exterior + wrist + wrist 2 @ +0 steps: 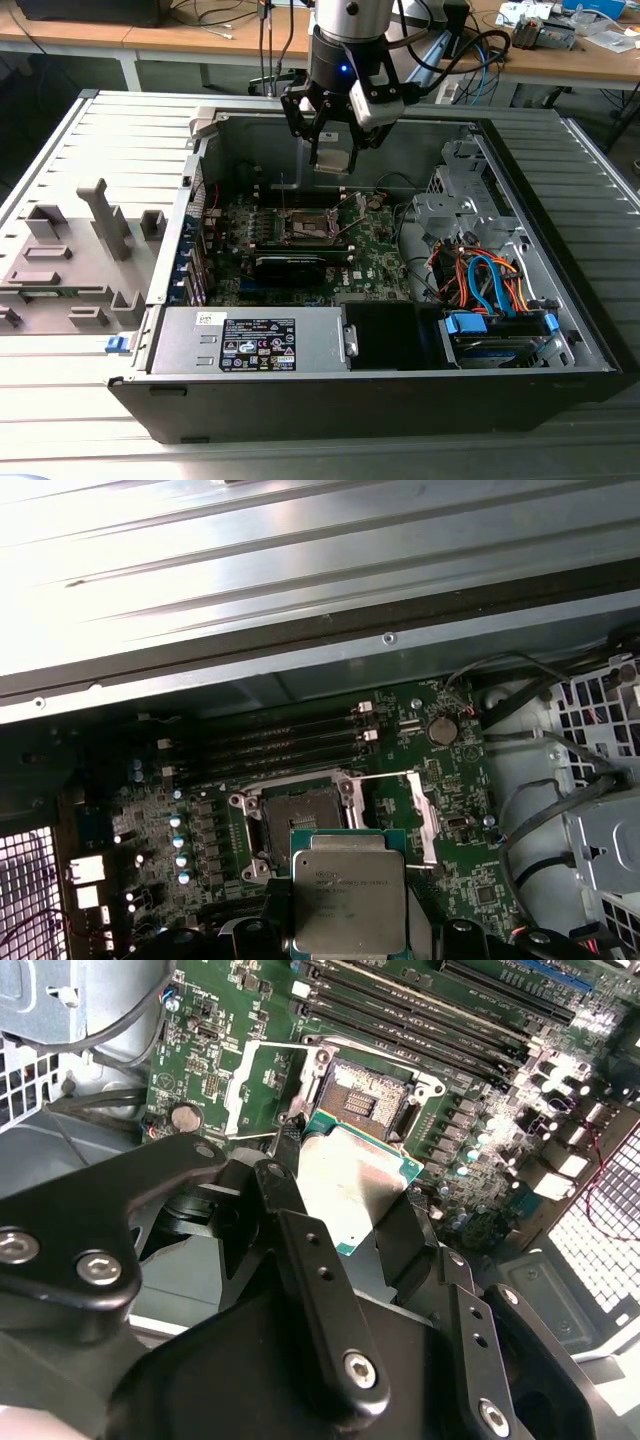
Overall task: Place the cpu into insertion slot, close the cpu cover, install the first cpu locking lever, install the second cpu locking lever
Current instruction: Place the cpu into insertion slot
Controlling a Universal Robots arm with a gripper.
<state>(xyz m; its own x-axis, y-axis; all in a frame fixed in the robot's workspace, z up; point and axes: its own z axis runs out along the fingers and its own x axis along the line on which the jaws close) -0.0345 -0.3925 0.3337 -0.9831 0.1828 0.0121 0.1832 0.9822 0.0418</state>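
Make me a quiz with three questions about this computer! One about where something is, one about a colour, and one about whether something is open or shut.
1. Where is the cpu?
A) held in the gripper above the motherboard
B) lying on a desk
C) in a person's hand

2. What colour is the motherboard?
A) red
B) green
C) white

3. How is the cpu cover?
A) swung open beside the insertion slot
B) shut flat over it
C) taken off the board

Answers:
1 A: the gripper clamps the chip by its edges, over the board.
2 B: green board shows all around the socket.
3 A: the silver frame lies off to one side, and the slot's dark square is bare.
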